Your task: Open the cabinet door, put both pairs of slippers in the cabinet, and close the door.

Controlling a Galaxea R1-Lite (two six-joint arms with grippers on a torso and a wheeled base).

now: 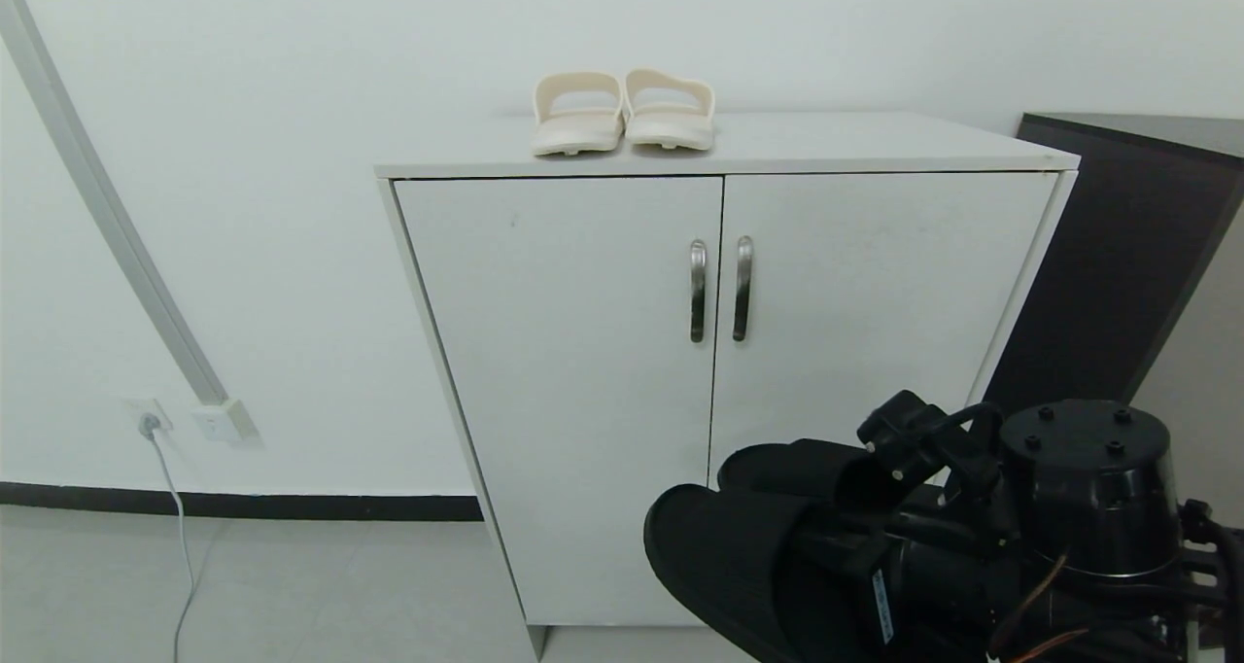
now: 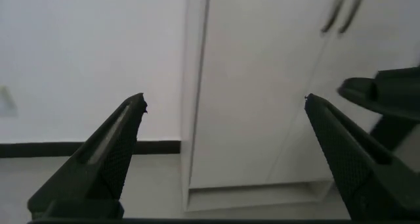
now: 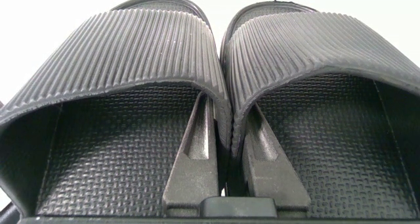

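The black slippers (image 1: 739, 537) were clamped by their inner walls in the right gripper (image 3: 228, 109), before the shut cabinet (image 1: 573, 381); the left gripper (image 2: 223, 102) was held wide, empty, likely for opening it.

A plain indoor room, set up like a home entryway in a bare office-like space. A white two-door cabinet (image 1: 573, 401) stands mid-frame against a blank white wall (image 1: 243, 157), with cream slippers (image 1: 622, 114) on top and black slippers (image 1: 739, 537) at lower right. Grey floor tiles (image 1: 292, 585) meet a black baseboard (image 1: 243, 505). At lower left a wall socket (image 1: 148, 418) has a cable (image 1: 180, 546) plugged in, below a slanting grey duct (image 1: 97, 206). A dark cabinet (image 1: 1118, 274) stands at right.
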